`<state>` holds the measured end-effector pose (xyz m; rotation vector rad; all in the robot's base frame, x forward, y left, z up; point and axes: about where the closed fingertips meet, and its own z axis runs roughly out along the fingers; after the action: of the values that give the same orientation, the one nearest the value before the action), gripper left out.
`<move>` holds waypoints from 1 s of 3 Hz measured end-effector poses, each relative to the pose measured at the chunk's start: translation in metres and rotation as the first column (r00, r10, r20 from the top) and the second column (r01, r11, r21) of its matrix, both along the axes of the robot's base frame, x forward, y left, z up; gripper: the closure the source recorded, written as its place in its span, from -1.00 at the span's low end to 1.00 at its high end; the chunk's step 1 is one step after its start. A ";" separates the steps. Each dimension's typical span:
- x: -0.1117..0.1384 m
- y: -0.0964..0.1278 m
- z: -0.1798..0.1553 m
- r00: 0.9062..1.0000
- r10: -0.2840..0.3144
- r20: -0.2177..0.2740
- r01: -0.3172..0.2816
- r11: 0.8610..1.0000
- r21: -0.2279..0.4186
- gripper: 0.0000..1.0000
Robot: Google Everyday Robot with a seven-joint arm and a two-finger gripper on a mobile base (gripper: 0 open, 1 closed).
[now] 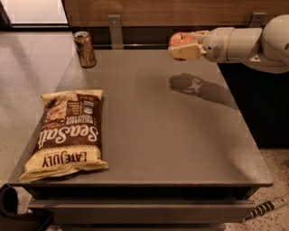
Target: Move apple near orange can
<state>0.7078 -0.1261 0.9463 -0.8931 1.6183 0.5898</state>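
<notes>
A grey bench [180,153] fills the view, with a dark wood panel [158,9] behind its far edge and pale floor [27,67] off its left edge. The cream fingers [189,50] are closed around the apple [179,39], pinching it from its near and far sides, so the red-orange fruit shows at the gripper's left tip. The gripper [183,45] hangs in the air over the far edge, right of the middle, clear of the top; its shadow [189,85] lies on the surface just below and nearer the viewer. The white arm [239,43] reaches back from it past the far right corner.

The orange can [85,48] stands upright at the far left corner, well apart from the apple, with bare bench along the far edge between them. A chip bag [67,133] lies flat along the left edge, running down to the near left corner. The middle and whole right half of the bench are open.
</notes>
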 end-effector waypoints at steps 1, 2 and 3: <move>0.037 0.036 0.029 0.999 0.012 0.031 -0.014 0.997 0.076 1.00; 0.077 0.079 0.028 1.000 0.020 0.010 -0.021 0.991 0.130 1.00; 0.100 0.131 0.009 0.998 0.050 -0.047 -0.043 0.990 0.136 1.00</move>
<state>0.8083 0.0049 0.9548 -0.8233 1.5860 0.7509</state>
